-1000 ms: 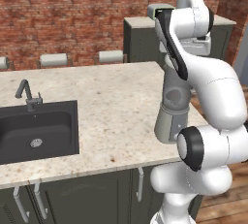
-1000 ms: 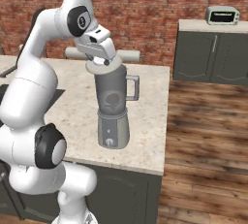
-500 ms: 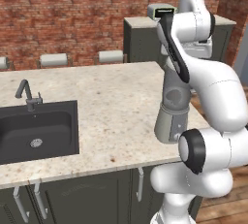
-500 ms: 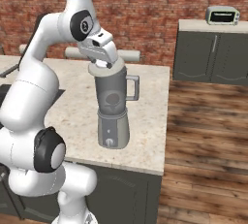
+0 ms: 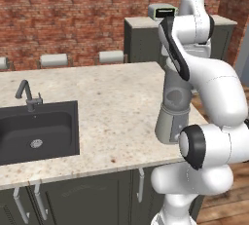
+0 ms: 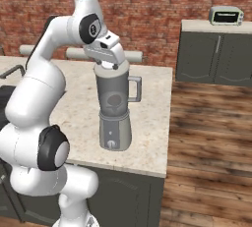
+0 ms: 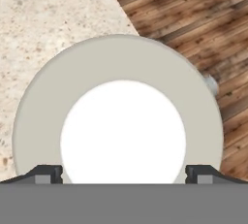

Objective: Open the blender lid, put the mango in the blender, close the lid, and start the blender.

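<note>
Lid closing is judged to be the step in hand, and it is best done by centring the lid on the jar mouth, keeping it level, and lowering it straight down so the jar is not tipped.

From the left base camera, the blender (image 5: 173, 114) is seen standing on the desk (image 5: 107, 107) near its 3 o'clock edge, largely hidden behind the white arm. The sink (image 5: 36, 131) lies well apart at 9 o'clock.

From the right base camera, the pincer (image 6: 112, 65) is seen directly above the jar mouth, at 12 o'clock of the blender, with the hand right at the blender lid (image 6: 114, 67). The toaster oven (image 6: 225, 15) sits far off at 2 o'clock.

From the hand camera, the blender lid's white centre cap is seen lying between the two fingertips (image 7: 46, 173), which stand at either side of it, closed on it. The mango cannot be located.
</note>
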Robot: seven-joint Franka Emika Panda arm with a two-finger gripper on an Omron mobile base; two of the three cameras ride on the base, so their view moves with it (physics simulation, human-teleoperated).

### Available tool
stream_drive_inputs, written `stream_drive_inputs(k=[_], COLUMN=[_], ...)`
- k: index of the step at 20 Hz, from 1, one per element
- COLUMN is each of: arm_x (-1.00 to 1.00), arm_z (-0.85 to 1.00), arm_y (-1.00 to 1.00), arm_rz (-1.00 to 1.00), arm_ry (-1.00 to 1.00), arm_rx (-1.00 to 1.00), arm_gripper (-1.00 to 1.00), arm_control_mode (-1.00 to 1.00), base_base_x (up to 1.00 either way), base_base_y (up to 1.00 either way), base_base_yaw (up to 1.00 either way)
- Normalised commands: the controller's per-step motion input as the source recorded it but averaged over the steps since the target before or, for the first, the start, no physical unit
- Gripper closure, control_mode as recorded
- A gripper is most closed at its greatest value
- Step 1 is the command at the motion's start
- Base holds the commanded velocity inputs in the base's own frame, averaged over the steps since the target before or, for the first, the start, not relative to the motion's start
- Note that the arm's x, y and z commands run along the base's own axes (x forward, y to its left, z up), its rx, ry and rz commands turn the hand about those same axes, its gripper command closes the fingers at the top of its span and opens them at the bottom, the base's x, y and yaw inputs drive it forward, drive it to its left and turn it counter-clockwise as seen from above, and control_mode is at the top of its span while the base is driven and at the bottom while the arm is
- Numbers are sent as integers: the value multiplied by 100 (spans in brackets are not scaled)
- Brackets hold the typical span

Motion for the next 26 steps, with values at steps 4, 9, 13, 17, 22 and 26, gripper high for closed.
stream_drive_inputs(k=[4, 9, 13, 17, 22, 26], arm_x=[33, 26, 6, 0, -1, 0], arm_z=[-4, -11, -9, -15, -15, -3], arm_y=[-3, -3, -10, -4, 0, 0], arm_rz=[11, 11, 8, 5, 3, 2], arm_ry=[0, 0, 0, -3, -2, 0], arm_rx=[4, 2, 0, 0, 0, 0], arm_gripper=[100, 100, 100, 100, 100, 100], arm_control_mode=[-100, -100, -100, -100, -100, -100], base_base_x=[0, 0, 0, 0, 0, 0], base_base_y=[0, 0, 0, 0, 0, 0], base_base_yaw=[0, 0, 0, 0, 0, 0])
